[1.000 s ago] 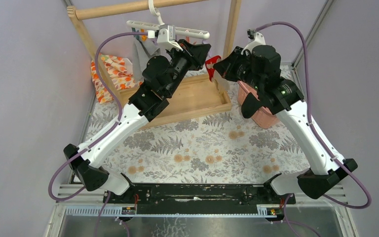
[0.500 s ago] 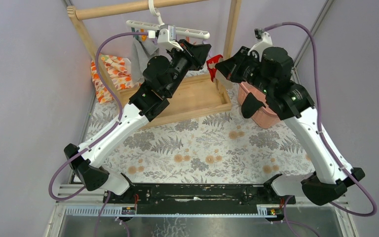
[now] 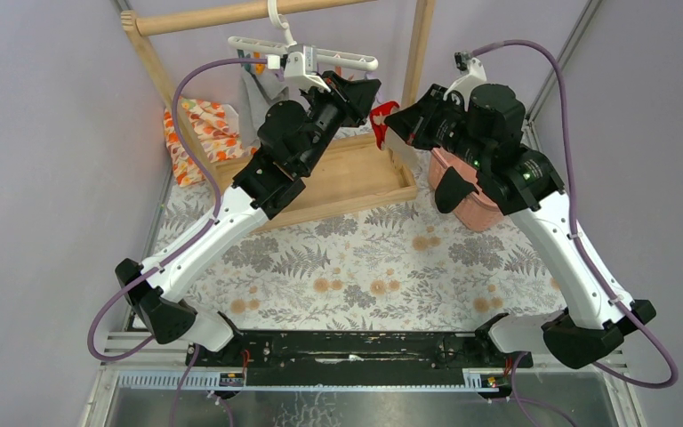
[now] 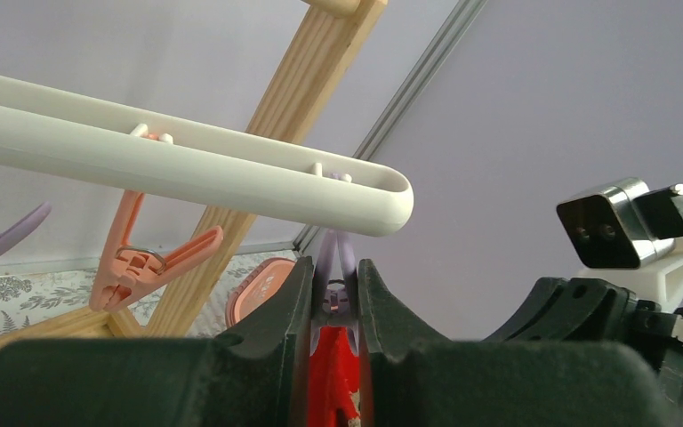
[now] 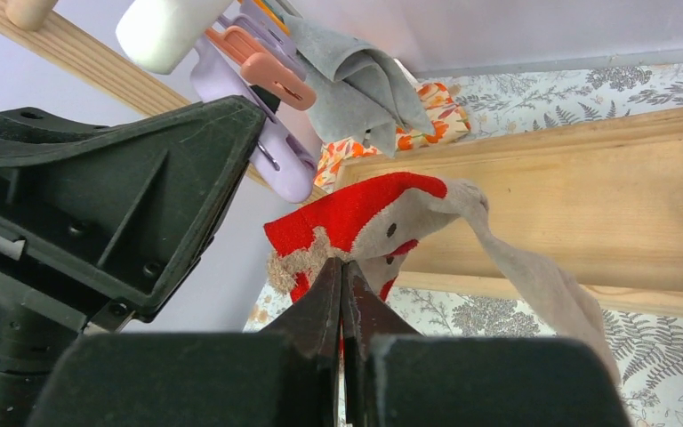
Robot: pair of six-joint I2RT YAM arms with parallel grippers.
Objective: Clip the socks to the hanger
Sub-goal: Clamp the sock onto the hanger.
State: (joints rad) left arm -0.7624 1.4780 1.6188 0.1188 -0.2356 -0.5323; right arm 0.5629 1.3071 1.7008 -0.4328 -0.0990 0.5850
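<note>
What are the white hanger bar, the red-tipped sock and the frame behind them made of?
The hanger bar looks like smooth, glossy white plastic, with a rounded moulded end. The sock seems soft knit fabric, fuzzy at its frayed edge. The frame is apparently bare light wood; grain lines show.

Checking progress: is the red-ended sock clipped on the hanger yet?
Not clipped. The right gripper pinches the sock, which hangs apart from the purple clip.

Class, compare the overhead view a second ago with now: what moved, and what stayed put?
The right arm swung its elbow and wrist outward, to its right. The right gripper stayed shut on the red-ended sock near the hanger; the left gripper stayed shut on the purple clip.
</note>
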